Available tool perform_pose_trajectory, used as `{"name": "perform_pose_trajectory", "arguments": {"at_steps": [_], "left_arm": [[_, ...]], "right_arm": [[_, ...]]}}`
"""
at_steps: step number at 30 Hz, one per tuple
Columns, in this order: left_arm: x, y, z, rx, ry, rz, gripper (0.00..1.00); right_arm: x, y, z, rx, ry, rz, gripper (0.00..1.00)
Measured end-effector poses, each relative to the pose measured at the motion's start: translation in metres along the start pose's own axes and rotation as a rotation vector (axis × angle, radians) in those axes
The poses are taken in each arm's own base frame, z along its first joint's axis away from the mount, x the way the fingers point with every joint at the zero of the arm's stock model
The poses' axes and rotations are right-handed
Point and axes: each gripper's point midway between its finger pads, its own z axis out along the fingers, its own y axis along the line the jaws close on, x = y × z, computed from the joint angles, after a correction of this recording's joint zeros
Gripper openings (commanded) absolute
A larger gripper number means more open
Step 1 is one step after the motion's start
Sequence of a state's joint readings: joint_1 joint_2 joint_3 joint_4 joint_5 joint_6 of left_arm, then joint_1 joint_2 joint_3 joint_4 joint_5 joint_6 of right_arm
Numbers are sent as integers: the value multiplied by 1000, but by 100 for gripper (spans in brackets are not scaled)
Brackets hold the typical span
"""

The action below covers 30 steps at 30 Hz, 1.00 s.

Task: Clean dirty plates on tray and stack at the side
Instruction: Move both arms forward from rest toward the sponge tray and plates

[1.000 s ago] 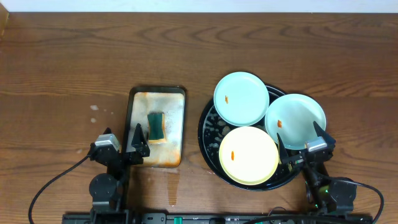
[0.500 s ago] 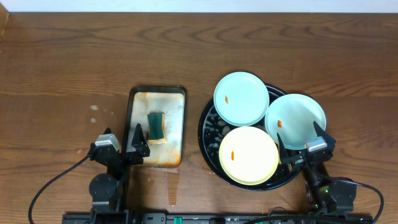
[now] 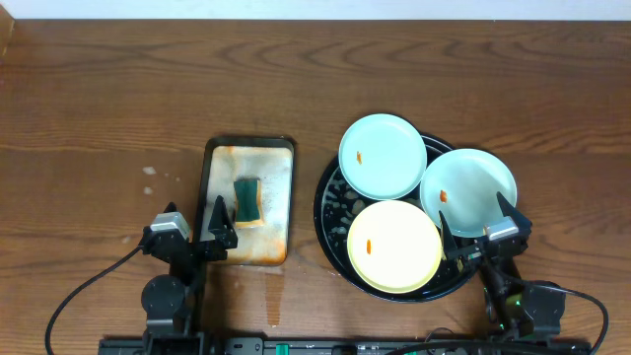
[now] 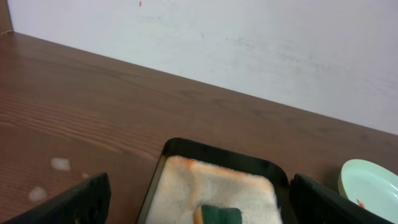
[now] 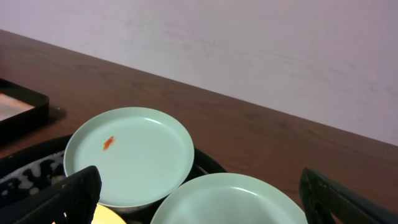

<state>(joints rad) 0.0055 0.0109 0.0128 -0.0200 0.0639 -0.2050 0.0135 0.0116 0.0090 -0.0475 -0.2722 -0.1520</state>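
Three smeared plates waited on the black tray while both arms sat parked at the near edge.

On the table point(image 3: 99, 99), the black tray point(image 3: 328, 202) held a yellow plate point(image 3: 394, 247) and two mint plates, one far point(image 3: 383, 156) and one right point(image 3: 468, 190). Each carried an orange smear, and none was stacked aside. Just left lay the stained metal tray point(image 3: 276, 187) with a green sponge point(image 3: 246, 200). The left gripper point(image 3: 193, 222) and right gripper point(image 3: 471, 217) were empty, fingers spread wide. The left would best grip the sponge squarely across its narrow sides while the right steadied a plate's rim.
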Motion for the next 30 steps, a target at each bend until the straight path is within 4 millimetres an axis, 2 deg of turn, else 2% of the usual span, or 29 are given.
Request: {"name": "perform_pose_trajectory", "arguments": {"at_steps": [9,17,25,30], "left_arm": [[0,0,0,0,0,0,92],[3,-2,1,12,16,-27,92],[8,-35,-2,201,69,-98,92],[2,-47,-9,251,106,-101,92]], "right_arm": [[0,0,0,0,0,0,99],[-2,11,0,-65,-10,70,99],[-4,21,-1,-124,-8,233,99],[-4,28,-5,-160,43,307,99]]}}
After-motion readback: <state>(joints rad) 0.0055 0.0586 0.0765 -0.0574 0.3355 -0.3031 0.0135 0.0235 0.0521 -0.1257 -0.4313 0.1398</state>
